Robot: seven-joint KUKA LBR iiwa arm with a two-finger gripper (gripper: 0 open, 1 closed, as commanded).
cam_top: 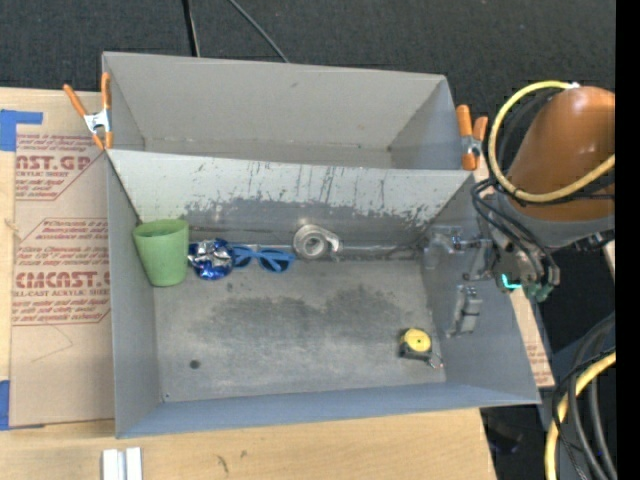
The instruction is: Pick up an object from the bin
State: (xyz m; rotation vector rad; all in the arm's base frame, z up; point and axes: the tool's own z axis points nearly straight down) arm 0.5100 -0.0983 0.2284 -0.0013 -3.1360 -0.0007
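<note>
My gripper [466, 310] hangs by the bin's right wall, above the sloping side. A small round yellow tape measure [416, 343] lies on the bin floor at the front right, a little left of and below the gripper, apart from it. A silvery tape roll [315, 241] rests against the back wall, well to the gripper's left.
Blue sunglasses [266, 258] and a crumpled blue-and-silver ball [210, 259] lie along the back wall at the left. A green cup [163, 252] stands in the back left corner. The arm with its orange cover and cables sits outside the bin's right rim.
</note>
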